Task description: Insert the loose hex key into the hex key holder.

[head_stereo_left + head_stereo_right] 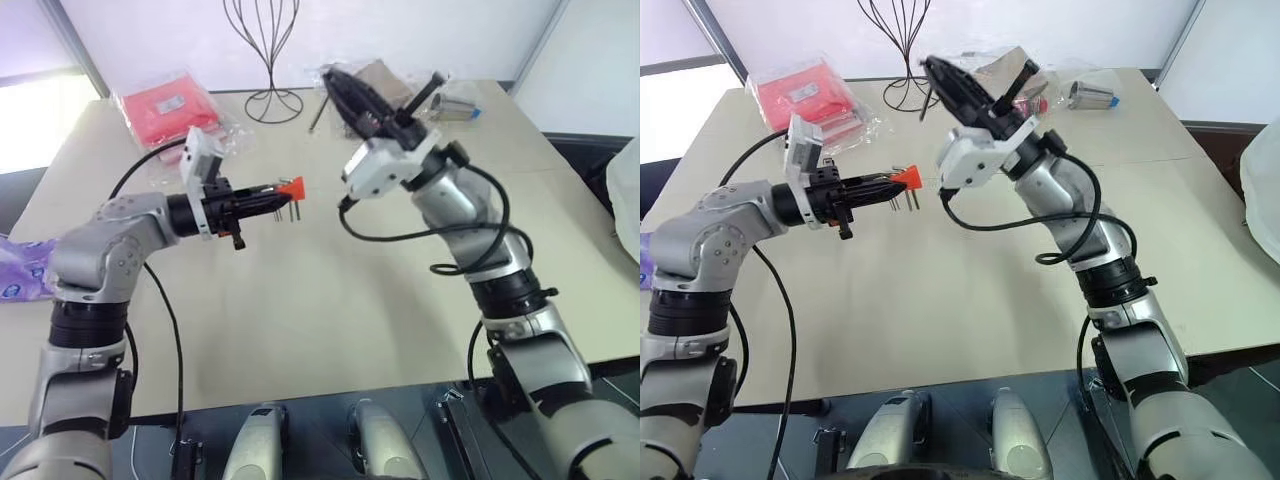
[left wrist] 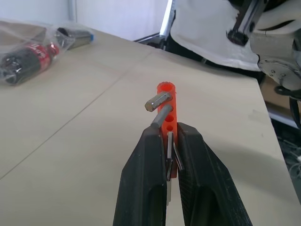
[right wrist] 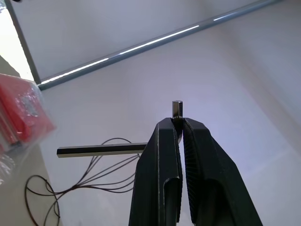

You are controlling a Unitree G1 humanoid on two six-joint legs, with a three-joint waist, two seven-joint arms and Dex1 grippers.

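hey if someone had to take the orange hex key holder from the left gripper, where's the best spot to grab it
Judging by its pose, grip the free outer end of the hex key holder, coming from beyond its tip. The left gripper clamps the near end, and keys jut out to one side, so pinch the flat faces.

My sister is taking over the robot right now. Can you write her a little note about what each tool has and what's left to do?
Left tool: shut on the hex key holder, held up over the table.
Right tool: shut on the loose hex key, gripped at its bend, raised beside the holder.
Done: both things picked up.
Left: line the key up with an empty hole in the holder and push it in.
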